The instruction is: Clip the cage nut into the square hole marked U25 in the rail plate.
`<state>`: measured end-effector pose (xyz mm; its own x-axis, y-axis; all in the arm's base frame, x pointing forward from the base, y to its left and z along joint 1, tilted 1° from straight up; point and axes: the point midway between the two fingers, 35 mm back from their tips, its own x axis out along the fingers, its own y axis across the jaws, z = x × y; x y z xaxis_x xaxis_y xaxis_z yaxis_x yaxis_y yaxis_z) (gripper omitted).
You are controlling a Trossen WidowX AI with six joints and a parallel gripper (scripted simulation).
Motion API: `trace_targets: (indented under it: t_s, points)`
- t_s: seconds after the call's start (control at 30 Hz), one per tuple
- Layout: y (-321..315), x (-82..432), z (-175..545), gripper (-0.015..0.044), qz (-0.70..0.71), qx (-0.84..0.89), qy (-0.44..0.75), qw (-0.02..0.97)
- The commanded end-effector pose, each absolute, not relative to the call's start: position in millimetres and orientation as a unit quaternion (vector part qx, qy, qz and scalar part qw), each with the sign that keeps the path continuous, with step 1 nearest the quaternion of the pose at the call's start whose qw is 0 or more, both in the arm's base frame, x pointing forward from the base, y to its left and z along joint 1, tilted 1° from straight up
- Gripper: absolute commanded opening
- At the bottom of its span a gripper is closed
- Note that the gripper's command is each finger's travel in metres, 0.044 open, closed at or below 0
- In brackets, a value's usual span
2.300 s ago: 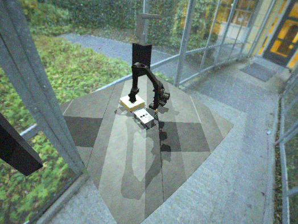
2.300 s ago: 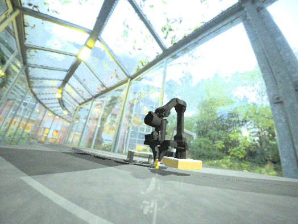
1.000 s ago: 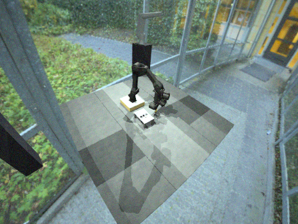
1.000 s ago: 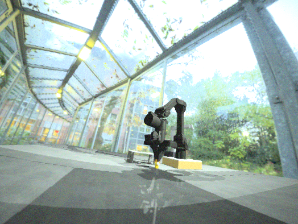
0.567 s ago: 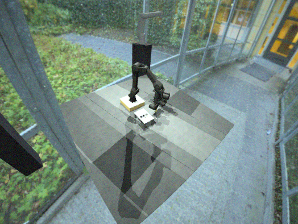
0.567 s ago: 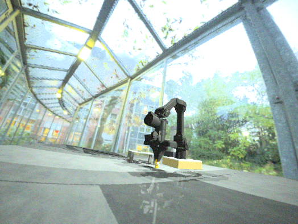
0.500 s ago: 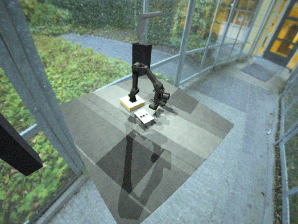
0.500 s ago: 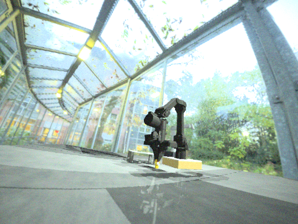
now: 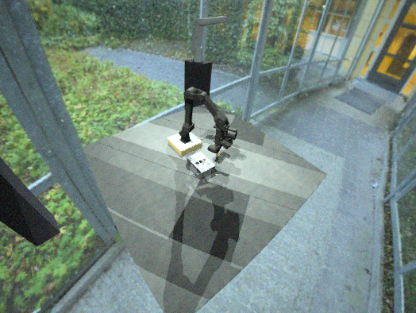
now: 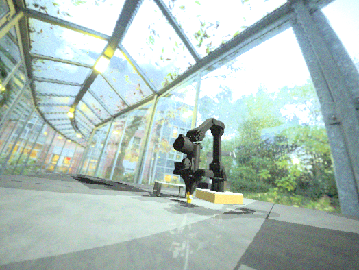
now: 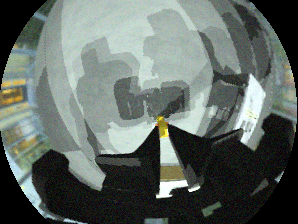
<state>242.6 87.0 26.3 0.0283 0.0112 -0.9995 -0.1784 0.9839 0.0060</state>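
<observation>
Gripping yellow cage nut (image 10: 189, 197) (image 11: 163, 127) (small thing), fingers (image 10: 189, 194) nearly closed.

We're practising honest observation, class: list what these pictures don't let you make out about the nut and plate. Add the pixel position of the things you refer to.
- Spring wings of the small yellow nut (image 10: 188, 198) (image 11: 163, 128): too small in the exterior view; black jaws cover part in the wrist view.
- U25 marking on the white rectangular plate (image 9: 196, 157) (image 11: 256, 95): too small and blurred, top and wrist views.
</observation>
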Motion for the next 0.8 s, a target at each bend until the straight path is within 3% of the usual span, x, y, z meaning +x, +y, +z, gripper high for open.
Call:
trace_targets:
  t_s: [0.0,0.77]
  points:
    - [87.8,245.0,40.2,0.0034,0.066,-0.062,0.691,0.717]
    - [87.2,239.0,121.6,0.0034,0.067,-0.063,0.692,0.716]
